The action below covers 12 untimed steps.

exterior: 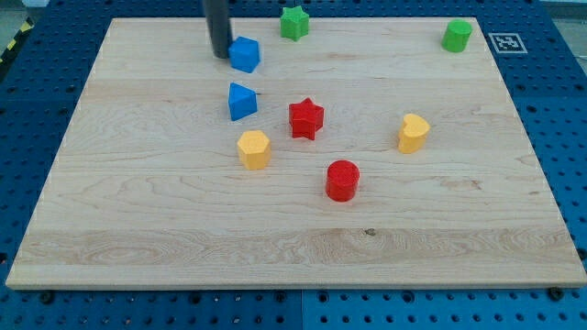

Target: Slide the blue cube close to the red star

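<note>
No readable text or brands anywhere; only marking is a b/w square fiducial tag (507, 42) off the board at the view's top right, on the blue pegboard (569, 137) w/ rows of holes

Blue cube (245, 54): solid blue, matte, small, turned a bit so a corner faces the view's bottom, sits near the view's top edge of the wooden board (303, 247), left of centre. Well apart from the red star (306, 118), which is mid-board, toward the view's bottom right of the cube

My tip (220, 56) is touching or just beside the cube on its left side at the view's left; rod comes straight down from the view's top. No claw on this rig, so no open/closed state to report

Count, 8 blocks total:
- blue x2: the cube + a wedge-ish blue block (242, 101), exact shape hard to tell, between the cube and the star, just left of the star
- red x2: star + red cylinder (342, 180) below-right of it
- yellow x2: yellow hexagonal block (254, 148) below-left of star; yellow rounded block (414, 133) at the view's right, shape unclear
- green x2: green star (294, 22) at top centre; green cylinder (457, 36) top right corner

All blocks apart from each other, none stacked
</note>
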Available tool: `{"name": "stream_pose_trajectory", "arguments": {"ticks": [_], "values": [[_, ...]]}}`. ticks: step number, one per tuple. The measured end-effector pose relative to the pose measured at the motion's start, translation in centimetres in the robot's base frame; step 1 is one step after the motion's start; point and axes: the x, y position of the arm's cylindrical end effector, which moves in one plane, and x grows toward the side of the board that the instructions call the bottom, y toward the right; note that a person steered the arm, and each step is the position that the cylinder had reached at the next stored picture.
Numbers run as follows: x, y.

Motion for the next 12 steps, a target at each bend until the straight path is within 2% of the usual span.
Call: {"name": "stream_pose_trajectory", "arguments": {"ticks": [1,5,9,12], "values": [[0.0,2.3],[0.1,5.5],[-2.7,7.9],[0.1,7.9]]}}
